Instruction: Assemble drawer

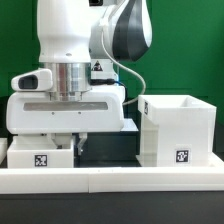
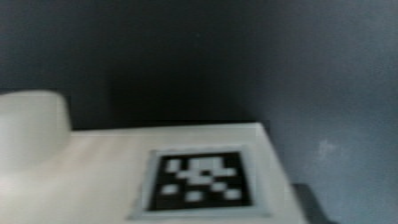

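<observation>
Green wall fills the background of my exterior feed, and below it a dark surface (image 1: 112, 148) is closed off along the front by a long low white rail (image 1: 110, 182). From what I can see, the drawer (image 1: 178, 140) lies in separate pieces on that surface. An open-topped box (image 1: 176, 112) with a square tag on its front face stands at the exterior view's right, just behind the rail. A low white part (image 1: 38, 157), also tagged, sits at the exterior view's left, well apart from the box with bare dark surface between them.

My arm is down over the left-hand piece, with the claw (image 1: 76, 140) low at that part's inner end. I cannot tell whether it touches the part. The arm's own white body hides all but the two fingertips in the exterior feed. The wrist feed is blurred, showing only a flat white face (image 2: 98, 165) with a black-and-white tag (image 2: 199, 180) on it, very close under the camera. A pale rounded shape at the edge of that feed may be a finger, but I cannot say so for certain. The claw stands partly apart, but I cannot tell whether it is clamped on anything.

As for progress, I judge we are early. Nothing I can see is slotted into anything else, and the box looks empty from this angle. If the left part is a tray, it is not yet lifted or carried across. Grasping, moving and inserting the pieces all seem to remain.
</observation>
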Robot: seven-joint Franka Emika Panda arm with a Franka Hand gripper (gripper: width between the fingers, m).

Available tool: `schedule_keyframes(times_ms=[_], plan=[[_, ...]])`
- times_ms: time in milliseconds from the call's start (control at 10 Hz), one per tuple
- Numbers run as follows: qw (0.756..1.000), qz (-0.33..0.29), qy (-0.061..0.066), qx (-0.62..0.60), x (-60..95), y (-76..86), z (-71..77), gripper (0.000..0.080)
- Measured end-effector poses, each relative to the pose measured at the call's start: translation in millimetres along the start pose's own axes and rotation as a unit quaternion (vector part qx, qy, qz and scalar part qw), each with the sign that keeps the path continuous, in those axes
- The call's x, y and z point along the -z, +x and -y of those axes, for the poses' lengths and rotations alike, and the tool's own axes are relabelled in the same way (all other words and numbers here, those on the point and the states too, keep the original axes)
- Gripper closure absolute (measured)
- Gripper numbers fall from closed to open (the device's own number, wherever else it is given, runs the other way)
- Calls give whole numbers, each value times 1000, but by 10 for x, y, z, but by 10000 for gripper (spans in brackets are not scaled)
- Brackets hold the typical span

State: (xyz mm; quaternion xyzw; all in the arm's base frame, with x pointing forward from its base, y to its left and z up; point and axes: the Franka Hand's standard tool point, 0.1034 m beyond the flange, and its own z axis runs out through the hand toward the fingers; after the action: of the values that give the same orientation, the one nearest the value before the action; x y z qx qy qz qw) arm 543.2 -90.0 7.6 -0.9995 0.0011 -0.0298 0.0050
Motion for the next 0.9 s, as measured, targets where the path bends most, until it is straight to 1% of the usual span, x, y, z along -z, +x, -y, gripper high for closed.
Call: schedule_keyframes(times_ms=[100,200,700,800,900], plan=[[1000,0,0,0,1,0,-1,696],[1000,0,0,0,0,0,-2,758],[1000,0,0,0,0,0,-2,758],[1000,1,0,8,13,2,0,758],[1000,0,3,30,86,29,24,758]])
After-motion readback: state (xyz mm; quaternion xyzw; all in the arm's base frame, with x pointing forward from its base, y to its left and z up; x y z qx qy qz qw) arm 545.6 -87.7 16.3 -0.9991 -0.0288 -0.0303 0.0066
